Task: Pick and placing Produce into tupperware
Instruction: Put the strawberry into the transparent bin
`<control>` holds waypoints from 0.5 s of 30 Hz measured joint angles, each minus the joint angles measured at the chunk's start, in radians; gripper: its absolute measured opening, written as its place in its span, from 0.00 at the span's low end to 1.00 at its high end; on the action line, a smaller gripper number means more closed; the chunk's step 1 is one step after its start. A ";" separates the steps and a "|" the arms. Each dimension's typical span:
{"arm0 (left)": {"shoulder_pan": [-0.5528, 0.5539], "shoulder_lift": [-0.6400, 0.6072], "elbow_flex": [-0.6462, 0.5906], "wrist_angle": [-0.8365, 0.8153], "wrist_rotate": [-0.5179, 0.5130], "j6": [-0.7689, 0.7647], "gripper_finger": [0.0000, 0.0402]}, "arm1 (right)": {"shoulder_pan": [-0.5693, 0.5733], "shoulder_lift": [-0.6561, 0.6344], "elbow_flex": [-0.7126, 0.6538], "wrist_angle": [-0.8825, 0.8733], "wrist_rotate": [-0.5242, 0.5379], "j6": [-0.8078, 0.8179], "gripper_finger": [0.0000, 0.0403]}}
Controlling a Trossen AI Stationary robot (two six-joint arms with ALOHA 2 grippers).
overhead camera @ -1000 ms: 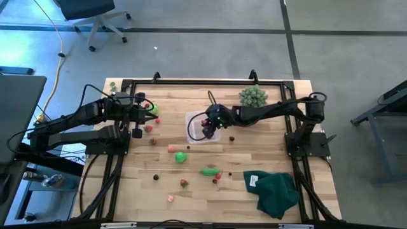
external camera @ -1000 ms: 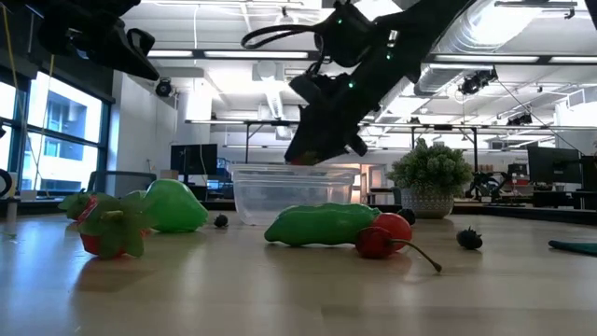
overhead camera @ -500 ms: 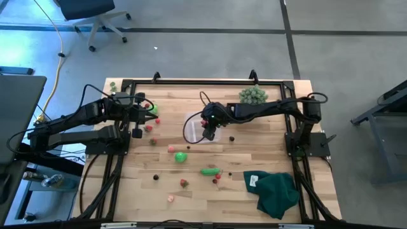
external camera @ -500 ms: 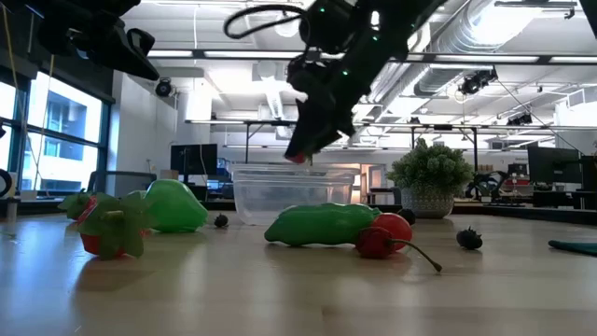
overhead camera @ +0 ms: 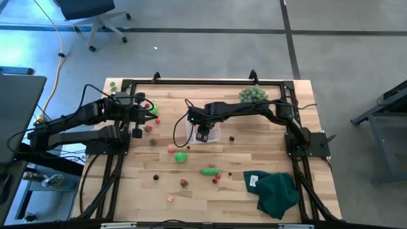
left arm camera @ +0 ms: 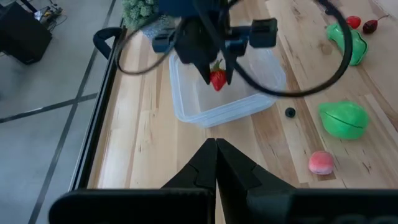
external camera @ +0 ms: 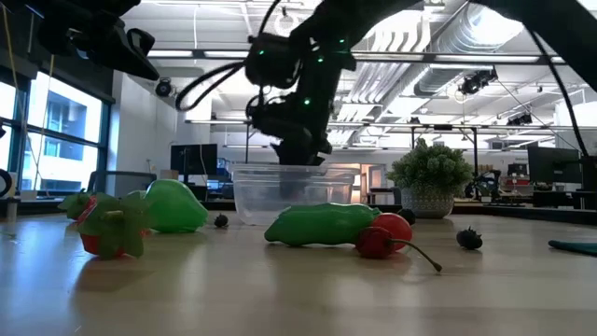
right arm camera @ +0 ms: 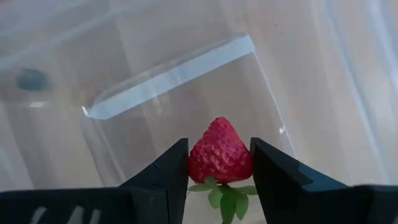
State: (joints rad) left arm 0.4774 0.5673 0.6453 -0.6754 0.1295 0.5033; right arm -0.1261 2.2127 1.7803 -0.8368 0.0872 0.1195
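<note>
The left gripper [left arm camera: 216, 163] waits at the table's left edge, fingers pressed together, empty. Mid-table, the right gripper [overhead camera: 203, 134] hangs over the clear container [overhead camera: 193, 121], pinching a red strawberry [right arm camera: 219, 152] above its floor, inside the rim. Loose produce [overhead camera: 182, 156] lies nearer the front.

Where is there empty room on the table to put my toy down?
Bare wood lies between the tupperware and the right arm's base, and along the near edge left of the dark green cloth. It is crowded near the cucumber and green ball.
</note>
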 joint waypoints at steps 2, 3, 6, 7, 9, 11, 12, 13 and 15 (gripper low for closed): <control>0.000 0.000 0.000 0.000 0.000 0.000 0.00 | 0.000 0.027 0.038 -0.031 0.000 -0.007 0.34; 0.000 0.000 0.000 0.000 0.000 0.000 0.00 | -0.001 0.036 0.047 -0.045 0.001 -0.008 0.34; 0.000 0.000 0.000 0.000 0.000 0.000 0.00 | 0.000 0.050 0.056 -0.048 0.001 -0.007 0.34; 0.000 0.000 0.000 0.000 0.000 0.000 0.00 | 0.000 0.050 0.056 -0.050 0.001 -0.007 0.34; 0.000 0.000 0.000 0.000 0.000 0.000 0.00 | 0.000 0.049 0.057 -0.044 0.001 -0.007 0.34; 0.000 0.000 0.000 0.000 0.000 0.000 0.00 | 0.000 0.049 0.057 -0.048 0.001 -0.006 0.34; 0.000 0.000 0.000 0.000 0.000 0.000 0.00 | 0.000 0.049 0.057 -0.048 0.001 -0.006 0.35; 0.000 0.000 0.000 0.000 0.000 0.000 0.00 | 0.000 0.049 0.057 -0.048 0.001 -0.006 0.36; 0.000 0.000 0.000 0.000 0.000 0.000 0.00 | 0.000 0.049 0.057 -0.050 0.007 -0.005 0.39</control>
State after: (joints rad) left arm 0.4776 0.5674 0.6453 -0.6754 0.1294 0.5030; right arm -0.1260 2.2620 1.8378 -0.8864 0.0938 0.1146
